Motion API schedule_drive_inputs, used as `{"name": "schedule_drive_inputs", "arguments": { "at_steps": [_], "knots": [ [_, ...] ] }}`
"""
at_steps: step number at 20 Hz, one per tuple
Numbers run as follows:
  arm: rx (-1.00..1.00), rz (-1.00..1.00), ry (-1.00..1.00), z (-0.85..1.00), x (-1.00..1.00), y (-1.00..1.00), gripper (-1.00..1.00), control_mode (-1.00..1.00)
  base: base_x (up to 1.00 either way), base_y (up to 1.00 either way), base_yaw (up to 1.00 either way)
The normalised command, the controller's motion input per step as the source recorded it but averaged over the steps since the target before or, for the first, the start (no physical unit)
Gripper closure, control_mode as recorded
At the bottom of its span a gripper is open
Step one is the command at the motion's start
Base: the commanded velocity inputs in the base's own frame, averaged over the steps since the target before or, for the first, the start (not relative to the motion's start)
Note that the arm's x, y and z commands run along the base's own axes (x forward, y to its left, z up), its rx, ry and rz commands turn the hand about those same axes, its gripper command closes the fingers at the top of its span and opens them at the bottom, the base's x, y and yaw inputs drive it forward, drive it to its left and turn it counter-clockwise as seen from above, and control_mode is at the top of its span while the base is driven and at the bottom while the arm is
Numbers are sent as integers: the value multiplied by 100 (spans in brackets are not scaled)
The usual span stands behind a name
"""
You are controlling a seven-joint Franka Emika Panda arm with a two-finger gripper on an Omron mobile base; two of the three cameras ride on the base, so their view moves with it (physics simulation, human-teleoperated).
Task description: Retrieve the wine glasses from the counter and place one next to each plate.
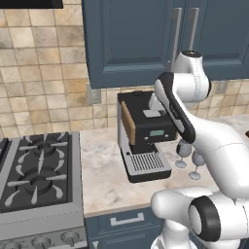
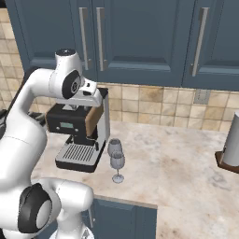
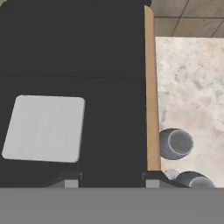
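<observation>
Two clear wine glasses stand upright and close together on the beige marble counter (image 2: 177, 154), just right of a black coffee machine. One wine glass (image 2: 114, 147) is nearer the wall and the other wine glass (image 2: 117, 164) nearer the front edge. The left base view shows them (image 1: 182, 151) (image 1: 196, 162) partly behind my arm. My gripper (image 3: 111, 181) hovers over the coffee machine's top, open, with nothing between its fingertips (image 3: 151, 181). In the hand view the glass bowls (image 3: 175, 143) (image 3: 192, 180) lie to the right of it. The plates are out of view.
The coffee machine (image 2: 79, 133) has a wooden side panel and a drip tray in front. A gas stove (image 1: 39, 170) lies to the left. Navy wall cabinets (image 2: 140, 37) hang above. A grey cylinder on a brown base (image 2: 231, 149) stands at the far right.
</observation>
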Motion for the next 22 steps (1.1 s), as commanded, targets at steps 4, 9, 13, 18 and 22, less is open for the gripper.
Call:
{"name": "schedule_drive_inputs", "arguments": {
  "at_steps": [4, 9, 13, 18, 22],
  "knots": [
    [0, 0, 0, 0, -7, 0, -100, -100, 0, 0, 0],
    [9, 0, -1, 0, -36, -15, -100, -100, 0, 0, 0],
    [17, 0, 0, 0, -44, -32, -100, -100, 0, 0, 0],
    [3, 0, -5, -4, -64, -32, -100, -100, 0, 0, 0],
    [0, 0, -4, -1, -72, -25, -100, -100, 0, 0, 0]
  ]
}}
